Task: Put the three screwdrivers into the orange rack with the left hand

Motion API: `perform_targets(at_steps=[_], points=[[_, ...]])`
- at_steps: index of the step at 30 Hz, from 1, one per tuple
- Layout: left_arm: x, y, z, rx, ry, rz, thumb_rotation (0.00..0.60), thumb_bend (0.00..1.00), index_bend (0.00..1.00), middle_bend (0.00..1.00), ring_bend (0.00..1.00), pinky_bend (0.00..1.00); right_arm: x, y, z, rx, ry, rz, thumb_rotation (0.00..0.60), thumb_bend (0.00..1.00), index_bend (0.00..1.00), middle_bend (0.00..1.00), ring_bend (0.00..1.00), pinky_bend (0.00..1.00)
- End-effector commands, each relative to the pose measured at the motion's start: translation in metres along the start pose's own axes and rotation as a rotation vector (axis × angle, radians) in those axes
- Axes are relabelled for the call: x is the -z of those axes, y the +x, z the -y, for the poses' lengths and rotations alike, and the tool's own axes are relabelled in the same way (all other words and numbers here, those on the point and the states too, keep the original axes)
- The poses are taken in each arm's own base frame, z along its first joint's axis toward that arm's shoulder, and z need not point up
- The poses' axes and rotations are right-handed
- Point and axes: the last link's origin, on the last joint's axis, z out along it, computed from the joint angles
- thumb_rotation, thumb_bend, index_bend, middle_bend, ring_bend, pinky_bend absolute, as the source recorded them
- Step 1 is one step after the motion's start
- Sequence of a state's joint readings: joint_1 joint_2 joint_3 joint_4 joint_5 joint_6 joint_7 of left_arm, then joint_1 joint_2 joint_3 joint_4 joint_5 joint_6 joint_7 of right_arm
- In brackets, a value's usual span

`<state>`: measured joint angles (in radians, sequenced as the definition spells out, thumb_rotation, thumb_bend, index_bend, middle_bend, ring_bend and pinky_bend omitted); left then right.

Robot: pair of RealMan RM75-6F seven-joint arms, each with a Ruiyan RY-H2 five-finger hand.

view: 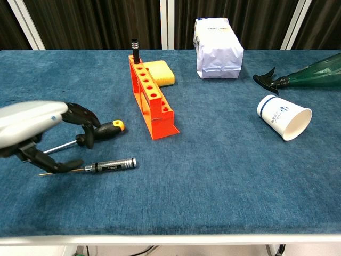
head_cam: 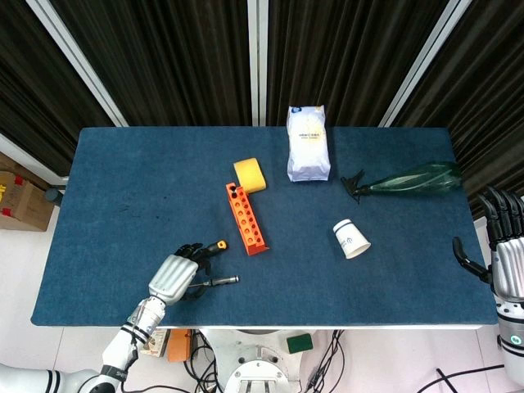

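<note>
The orange rack (head_cam: 246,219) (view: 151,97) stands mid-table, with one black-handled screwdriver (view: 135,49) upright in its far hole. Two more lie on the blue cloth left of the rack's near end: an orange-and-black-handled screwdriver (view: 101,130) (head_cam: 214,246) and, just in front of it, a thin metal-handled screwdriver (view: 110,166) (head_cam: 216,282). My left hand (head_cam: 175,275) (view: 38,131) hovers over their shafts with fingers apart, holding nothing; its fingertips reach near the orange-and-black handle. My right hand (head_cam: 508,255) hangs off the table's right edge with spread fingers.
A yellow sponge (head_cam: 250,174) sits just behind the rack. A white bag (head_cam: 308,143) stands at the back. A green spray bottle (head_cam: 409,180) lies at the right, and a tipped paper cup (head_cam: 352,239) is in front of it.
</note>
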<state>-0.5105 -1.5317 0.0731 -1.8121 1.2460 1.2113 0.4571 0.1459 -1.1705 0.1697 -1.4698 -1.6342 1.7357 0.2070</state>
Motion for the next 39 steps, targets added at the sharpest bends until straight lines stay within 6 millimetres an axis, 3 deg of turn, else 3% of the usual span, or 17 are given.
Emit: perform_targets(at_steps=[1,19,39], points=[[-0.007,-0.002,-0.006,-0.004,-0.008,-0.026,0.563,0.28,0.46,0.19,0.10,0.16,0.000,0.000,0.000,0.001,0.000,0.001,0.600,0.40,0.00,0.00,0.00,0.00],[-0.020,-0.023,-0.018,-0.060,-0.045,-0.042,0.560,0.26,0.46,0.14,0.03,0.13,-0.001,-0.007,-0.001,0.014,-0.015,0.022,0.600,0.40,0.00,0.00,0.00,0.00],[-0.030,-0.029,-0.022,-0.085,-0.029,-0.002,0.552,0.28,0.49,0.14,0.03,0.13,0.000,-0.010,-0.001,0.021,-0.018,0.027,0.600,0.40,0.00,0.00,0.00,0.00]])
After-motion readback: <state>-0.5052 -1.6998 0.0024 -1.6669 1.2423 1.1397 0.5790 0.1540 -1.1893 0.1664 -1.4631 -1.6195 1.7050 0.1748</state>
